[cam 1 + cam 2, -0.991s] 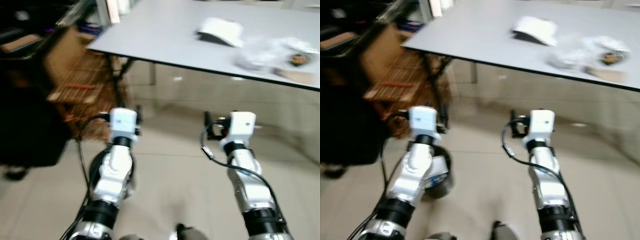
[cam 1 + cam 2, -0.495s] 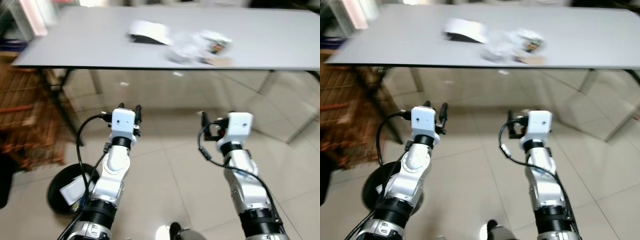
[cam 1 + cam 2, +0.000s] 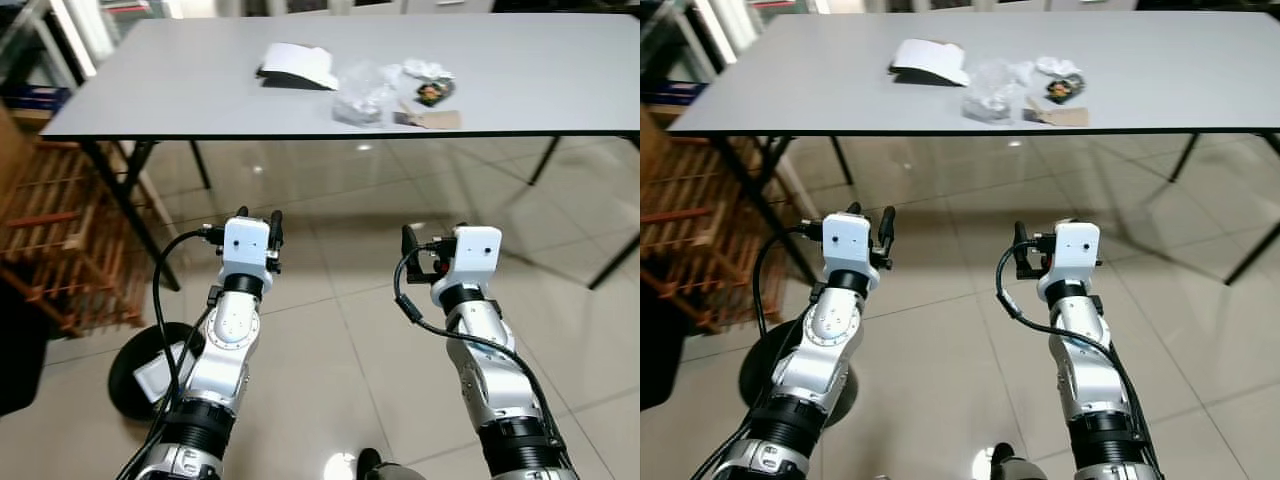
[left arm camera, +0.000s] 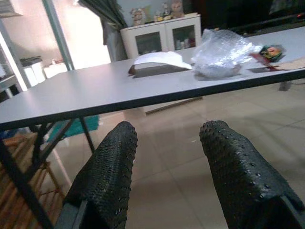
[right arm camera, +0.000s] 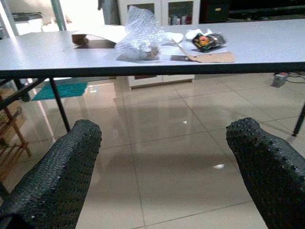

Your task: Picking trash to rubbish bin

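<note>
Table (image 3: 560,80): grey top, straight ahead and square to the robot; a second ago it ran slantwise and blurred, so the camera has swung round to face it and steadied.
Floor (image 3: 330,330): glossy tiles between robot and table.
Rack (image 3: 50,230): wooden slats at the robot's left, beside the table leg.
Bin (image 3: 140,370): dark round tub on the floor by the left arm, something pale inside; now lower left, well apart from the trash.
Trash: grouped on the tabletop — white folded paper (image 3: 296,66), bubble wrap (image 3: 362,95) next to it, small wrapper (image 3: 433,93) and card strip (image 3: 432,120) just beyond.
Left gripper (image 4: 167,167): raised before the chest, fingers parted, nothing between them; aimed at the table edge.
Right gripper (image 5: 162,162): same height, fingers spread wide, nothing held; pointing toward the bubble wrap.
Meaning: turning looks unfinished, the trash is centred in view, nothing picked yet. Likely next is turning left; both grippers hang short of the table.
</note>
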Available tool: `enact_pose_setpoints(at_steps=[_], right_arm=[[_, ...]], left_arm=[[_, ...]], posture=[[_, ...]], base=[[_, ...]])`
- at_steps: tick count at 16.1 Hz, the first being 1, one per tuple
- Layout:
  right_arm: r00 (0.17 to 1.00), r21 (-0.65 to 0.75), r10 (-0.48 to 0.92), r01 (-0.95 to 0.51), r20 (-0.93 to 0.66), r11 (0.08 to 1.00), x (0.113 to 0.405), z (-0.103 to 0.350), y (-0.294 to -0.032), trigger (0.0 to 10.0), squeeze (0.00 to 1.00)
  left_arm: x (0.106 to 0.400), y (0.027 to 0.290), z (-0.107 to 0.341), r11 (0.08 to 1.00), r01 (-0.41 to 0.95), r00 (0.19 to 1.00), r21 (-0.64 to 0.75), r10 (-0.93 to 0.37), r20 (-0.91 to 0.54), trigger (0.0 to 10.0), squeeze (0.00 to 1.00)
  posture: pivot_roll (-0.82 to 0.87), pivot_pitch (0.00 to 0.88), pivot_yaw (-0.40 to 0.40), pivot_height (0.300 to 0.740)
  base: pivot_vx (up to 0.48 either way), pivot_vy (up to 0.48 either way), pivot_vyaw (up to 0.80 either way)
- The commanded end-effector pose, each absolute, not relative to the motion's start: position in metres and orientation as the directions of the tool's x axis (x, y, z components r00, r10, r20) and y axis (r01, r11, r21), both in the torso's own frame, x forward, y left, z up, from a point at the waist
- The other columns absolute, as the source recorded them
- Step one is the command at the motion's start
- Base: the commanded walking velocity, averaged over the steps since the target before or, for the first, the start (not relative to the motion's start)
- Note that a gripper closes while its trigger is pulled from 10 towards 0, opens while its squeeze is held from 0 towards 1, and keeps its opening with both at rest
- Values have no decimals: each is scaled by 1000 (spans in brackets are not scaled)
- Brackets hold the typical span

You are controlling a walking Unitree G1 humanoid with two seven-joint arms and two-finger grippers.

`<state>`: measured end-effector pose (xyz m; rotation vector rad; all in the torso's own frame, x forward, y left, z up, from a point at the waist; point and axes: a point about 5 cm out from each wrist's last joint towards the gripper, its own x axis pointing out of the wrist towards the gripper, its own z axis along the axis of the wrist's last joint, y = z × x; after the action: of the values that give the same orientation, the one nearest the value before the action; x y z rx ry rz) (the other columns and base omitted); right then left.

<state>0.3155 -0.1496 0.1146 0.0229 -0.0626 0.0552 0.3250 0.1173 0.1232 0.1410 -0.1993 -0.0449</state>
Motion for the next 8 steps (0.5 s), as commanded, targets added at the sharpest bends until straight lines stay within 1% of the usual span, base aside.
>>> enact_pose_setpoints(at_steps=[1, 3, 4, 6, 8], right_arm=[[995, 0, 70, -70, 73, 998, 316, 117, -148, 10000, 0], [993, -3, 84, -84, 84, 996, 315, 118, -146, 10000, 0], [992, -7, 87, -87, 87, 996, 315, 118, -146, 10000, 0], [993, -14, 91, -90, 81, 996, 315, 118, -145, 10000, 0], [994, 6, 78, -79, 72, 997, 315, 116, -147, 10000, 0]], left_arm=[[326, 119, 124, 990, 23, 982, 140, -48, 183, 10000, 0], [327, 121, 123, 990, 15, 984, 144, -41, 176, 10000, 0], [327, 121, 123, 989, 11, 984, 145, -36, 173, 10000, 0], [328, 122, 122, 989, 8, 985, 147, -33, 171, 10000, 0], [328, 123, 122, 988, 7, 985, 154, -34, 169, 10000, 0]], posture=[[-63, 117, 45, 740], [-61, 117, 45, 740], [-62, 117, 45, 740], [-62, 118, 46, 740], [-61, 120, 46, 740]], base=[[0, 0, 0], [0, 0, 0], [0, 0, 800], [0, 276, 800], [0, 257, 0]])
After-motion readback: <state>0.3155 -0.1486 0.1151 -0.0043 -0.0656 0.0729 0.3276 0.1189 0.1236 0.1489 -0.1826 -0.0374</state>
